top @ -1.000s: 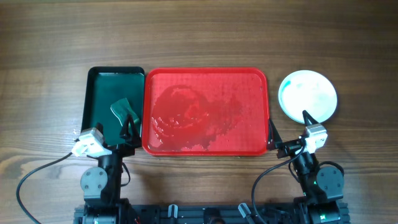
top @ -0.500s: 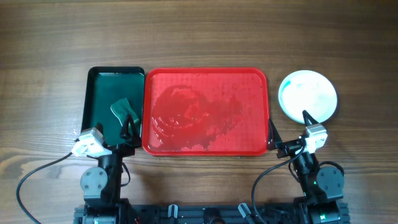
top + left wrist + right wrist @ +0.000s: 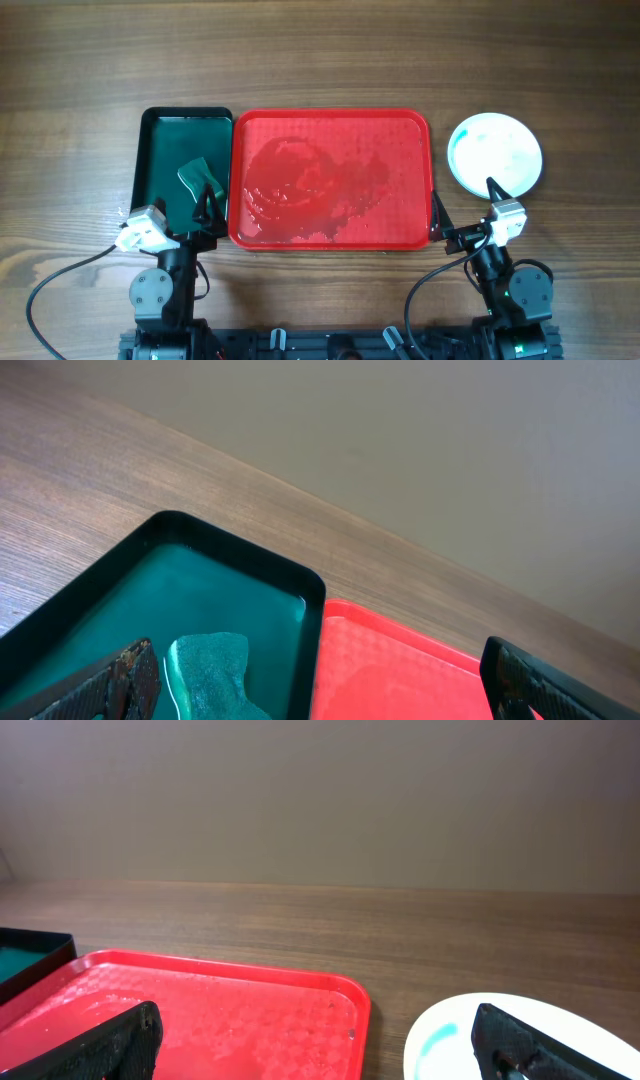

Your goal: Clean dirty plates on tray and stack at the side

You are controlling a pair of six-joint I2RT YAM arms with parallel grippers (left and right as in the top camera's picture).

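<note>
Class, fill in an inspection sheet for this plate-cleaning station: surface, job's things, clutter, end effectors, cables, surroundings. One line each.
Surface: wooden table, brown grain.
Job's things: red tray holds no plates, only a wet film; plates sit on the table to its right with faint teal marks, and their number cannot be told from above.
Clutter: dark green tray beside the red one, holding teal liquid and a sponge.
End effectors: left end effector open, by the sponge; right end effector open, between the red tray and the plates.
Cables: black cables loop out from both wrists.
Surroundings: plain wall behind the table; nothing else seen.
</note>
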